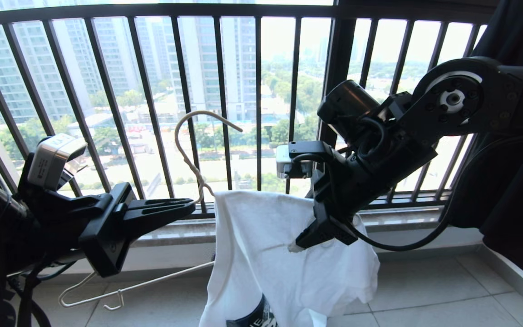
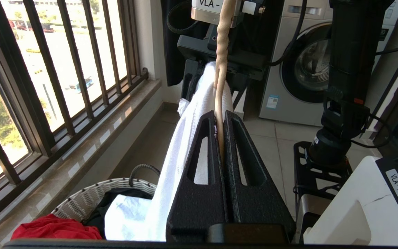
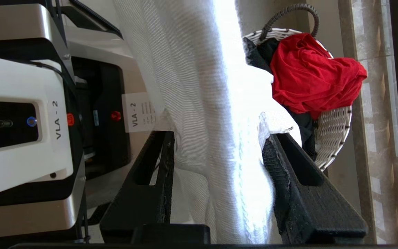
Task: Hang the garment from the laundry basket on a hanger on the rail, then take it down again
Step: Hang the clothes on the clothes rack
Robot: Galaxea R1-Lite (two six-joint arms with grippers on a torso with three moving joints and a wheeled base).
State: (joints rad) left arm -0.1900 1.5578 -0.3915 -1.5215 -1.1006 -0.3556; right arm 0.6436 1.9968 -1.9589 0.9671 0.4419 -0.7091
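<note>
White T-shirt (image 1: pixel 284 254) draped over hanger (image 1: pixel 189 159), hanging above laundry basket (image 3: pixel 333 138). Left gripper (image 2: pixel 219 138) clamped tight on hanger wire below the twisted neck. Right gripper (image 3: pixel 219 152) straddling the shirt's far-shoulder fabric, jaws half-wide, not yet pinching; nearer arm for tugging cloth along the wire.

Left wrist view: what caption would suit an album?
Left gripper shut on the cream hanger, white T-shirt draped beside it above the laundry basket.

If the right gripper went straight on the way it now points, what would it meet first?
Probably the white T-shirt: the right gripper points down with the cloth already between its open fingers; the laundry basket sits beyond.
</note>
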